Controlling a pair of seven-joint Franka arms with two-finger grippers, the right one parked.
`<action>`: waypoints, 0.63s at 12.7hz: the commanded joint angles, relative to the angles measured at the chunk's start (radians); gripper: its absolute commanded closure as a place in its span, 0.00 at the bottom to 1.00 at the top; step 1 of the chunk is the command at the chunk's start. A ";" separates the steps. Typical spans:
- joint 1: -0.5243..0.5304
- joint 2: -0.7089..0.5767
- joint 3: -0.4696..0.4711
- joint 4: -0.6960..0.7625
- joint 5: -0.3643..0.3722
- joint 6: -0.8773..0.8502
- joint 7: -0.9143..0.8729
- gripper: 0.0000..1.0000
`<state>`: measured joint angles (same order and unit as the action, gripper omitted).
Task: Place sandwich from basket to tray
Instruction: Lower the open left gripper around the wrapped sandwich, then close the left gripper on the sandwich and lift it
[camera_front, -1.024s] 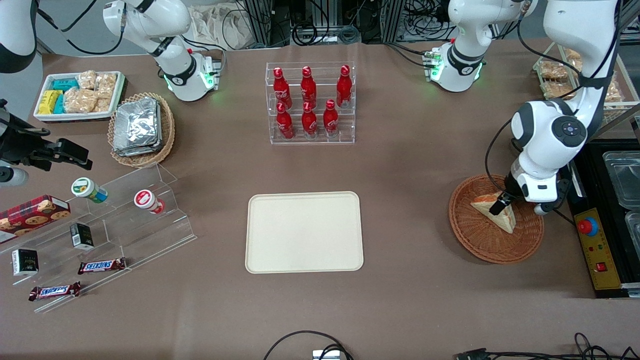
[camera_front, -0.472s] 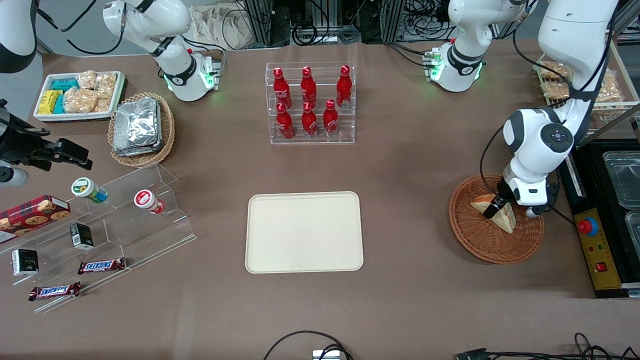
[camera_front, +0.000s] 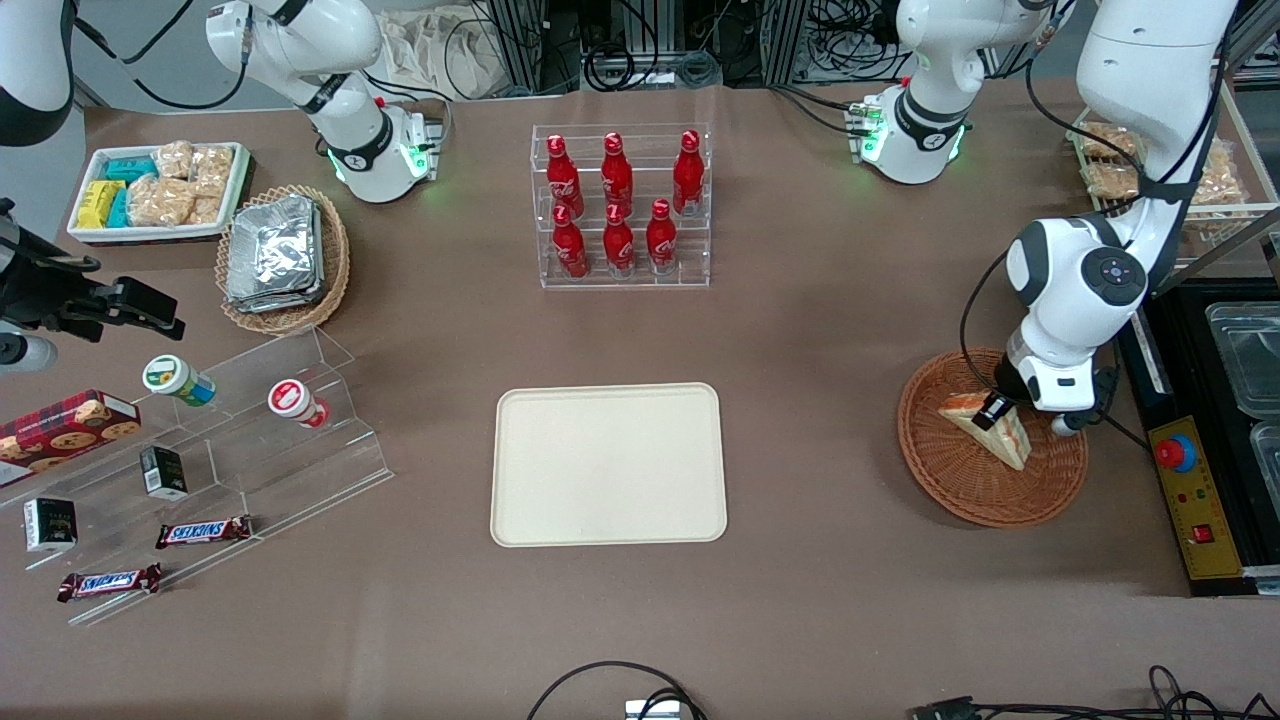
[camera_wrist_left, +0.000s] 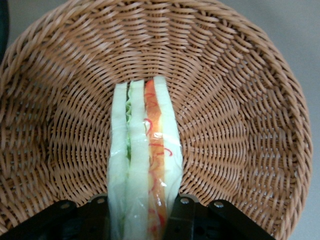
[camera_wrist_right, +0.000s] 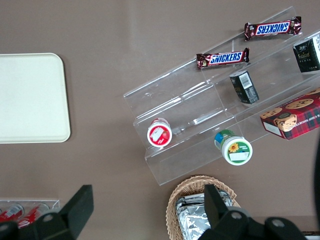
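The sandwich (camera_front: 990, 428), a pale wrapped wedge with red, orange and green filling stripes (camera_wrist_left: 145, 165), is in the round reddish-brown wicker basket (camera_front: 960, 485) at the working arm's end of the table. My gripper (camera_front: 993, 411) is down in the basket and shut on the sandwich, one black finger pressed on each bread face (camera_wrist_left: 142, 222). The wedge's tip points away from the gripper over the basket floor (camera_wrist_left: 225, 125). The cream rectangular tray (camera_front: 608, 464) lies flat on the table's middle, toward the parked arm from the basket, with nothing on it.
A clear rack of red bottles (camera_front: 620, 205) stands farther from the front camera than the tray. A yellow control panel with a red button (camera_front: 1190, 490) sits beside the basket. A clear stepped shelf with snacks (camera_front: 200, 460) and a foil-packet basket (camera_front: 283, 258) lie toward the parked arm's end.
The arm has lowered slightly into the basket, and the fingers have closed on the sandwich. The wedge still stands on its edge in the basket.
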<state>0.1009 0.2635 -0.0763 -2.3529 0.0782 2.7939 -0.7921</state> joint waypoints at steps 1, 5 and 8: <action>0.003 -0.081 -0.003 -0.006 0.011 -0.071 0.065 0.87; -0.009 -0.185 -0.011 -0.003 0.011 -0.186 0.300 0.85; -0.015 -0.225 -0.030 -0.002 0.014 -0.221 0.523 0.82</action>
<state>0.0894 0.0801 -0.0971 -2.3455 0.0819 2.5975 -0.3815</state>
